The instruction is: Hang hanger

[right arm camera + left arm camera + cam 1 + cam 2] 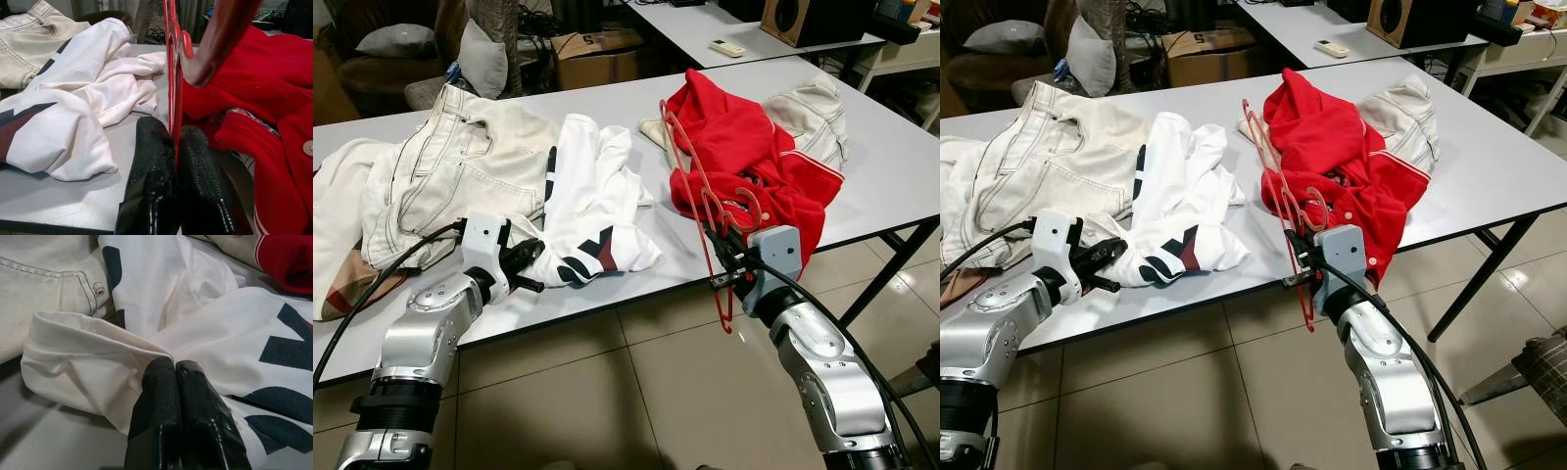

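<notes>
A thin red hanger (725, 315) stands nearly upright at the table's front edge, with its top leaning over a red garment (744, 147). My right gripper (729, 257) is shut on the hanger's lower part, and the wire (172, 73) rises from between the black fingers (151, 161). My left gripper (536, 269) is at the near edge of a white shirt (597, 186) with dark markings. It is shut on a fold of that shirt (98, 342) at the fingertips (159, 377).
Beige jeans (460, 157) lie at the left of the grey table (891, 166), and another pale garment (818, 113) lies behind the red one. A cardboard box (597, 54), cushions and a second table with a remote (726, 47) stand beyond. Tiled floor lies in front.
</notes>
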You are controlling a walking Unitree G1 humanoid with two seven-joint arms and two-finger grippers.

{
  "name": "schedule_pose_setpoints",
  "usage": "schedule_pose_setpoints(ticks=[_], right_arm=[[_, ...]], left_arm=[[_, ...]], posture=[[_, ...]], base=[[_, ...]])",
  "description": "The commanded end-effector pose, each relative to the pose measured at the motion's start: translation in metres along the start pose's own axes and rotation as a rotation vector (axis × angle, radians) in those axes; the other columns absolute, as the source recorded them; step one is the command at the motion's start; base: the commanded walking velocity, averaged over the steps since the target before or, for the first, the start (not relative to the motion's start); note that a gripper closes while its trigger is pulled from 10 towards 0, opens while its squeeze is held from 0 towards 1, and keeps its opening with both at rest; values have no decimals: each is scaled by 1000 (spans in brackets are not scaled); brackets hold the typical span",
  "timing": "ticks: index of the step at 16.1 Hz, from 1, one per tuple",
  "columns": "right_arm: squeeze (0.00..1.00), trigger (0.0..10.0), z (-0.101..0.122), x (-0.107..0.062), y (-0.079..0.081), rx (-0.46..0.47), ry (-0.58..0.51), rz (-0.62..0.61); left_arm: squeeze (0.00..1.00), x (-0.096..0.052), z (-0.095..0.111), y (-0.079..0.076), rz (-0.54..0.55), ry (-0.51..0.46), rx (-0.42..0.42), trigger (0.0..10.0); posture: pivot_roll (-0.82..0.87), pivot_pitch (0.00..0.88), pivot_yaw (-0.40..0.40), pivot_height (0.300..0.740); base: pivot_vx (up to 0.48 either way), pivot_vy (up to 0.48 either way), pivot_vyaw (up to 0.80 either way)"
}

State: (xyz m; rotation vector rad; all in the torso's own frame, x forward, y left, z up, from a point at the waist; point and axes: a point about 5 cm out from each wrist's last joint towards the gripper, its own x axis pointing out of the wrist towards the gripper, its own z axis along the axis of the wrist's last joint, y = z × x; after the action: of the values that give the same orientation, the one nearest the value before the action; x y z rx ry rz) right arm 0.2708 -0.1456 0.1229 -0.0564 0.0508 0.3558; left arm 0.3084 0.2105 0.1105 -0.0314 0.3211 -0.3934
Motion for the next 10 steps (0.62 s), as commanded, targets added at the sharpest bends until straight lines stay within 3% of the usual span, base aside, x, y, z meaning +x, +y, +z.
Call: schedule_pose_setpoints(ticks=[1, 2, 3, 4, 6, 7, 9, 10], right_arm=[[0, 10000, 0, 1, 2, -5, -8, 13], [0, 10000, 0, 1, 2, -5, -8, 12], [0, 10000, 0, 1, 2, -5, -9, 11], [0, 10000, 0, 1, 2, -5, -9, 11], [0, 10000, 1, 2, 1, -6, -11, 10], [0, 10000, 1, 2, 1, -6, -11, 10], [0, 10000, 1, 2, 0, -6, -14, 8], [0, 10000, 2, 2, 0, -6, -16, 6]], left_arm=[[0, 1, 2, 2, 3, -9, -4, 0], [0, 1, 4, 2, 8, -21, -4, 0], [0, 2, 21, 6, 38, -124, 2, 0], [0, 2, 28, 8, 54, -163, 4, 0], [0, -8, 81, 33, 239, -392, 52, 0], [0, -12, 97, 38, 269, -461, 65, 0], [0, -29, 148, 44, 293, -658, 119, 0], [0, -47, 193, 48, 318, -818, 191, 0]], posture=[[-40, 0, 74, 740], [-40, 0, 75, 740], [-38, 0, 72, 740], [-38, 0, 72, 740], [-38, 0, 70, 740], [-38, 0, 70, 740], [-37, 0, 68, 740], [-36, 0, 66, 740]], base=[[0, 0, 0], [0, 0, 0], [0, 0, 0], [0, 0, 0], [0, 0, 0], [0, 0, 0], [0, 0, 0], [0, 0, 0]])
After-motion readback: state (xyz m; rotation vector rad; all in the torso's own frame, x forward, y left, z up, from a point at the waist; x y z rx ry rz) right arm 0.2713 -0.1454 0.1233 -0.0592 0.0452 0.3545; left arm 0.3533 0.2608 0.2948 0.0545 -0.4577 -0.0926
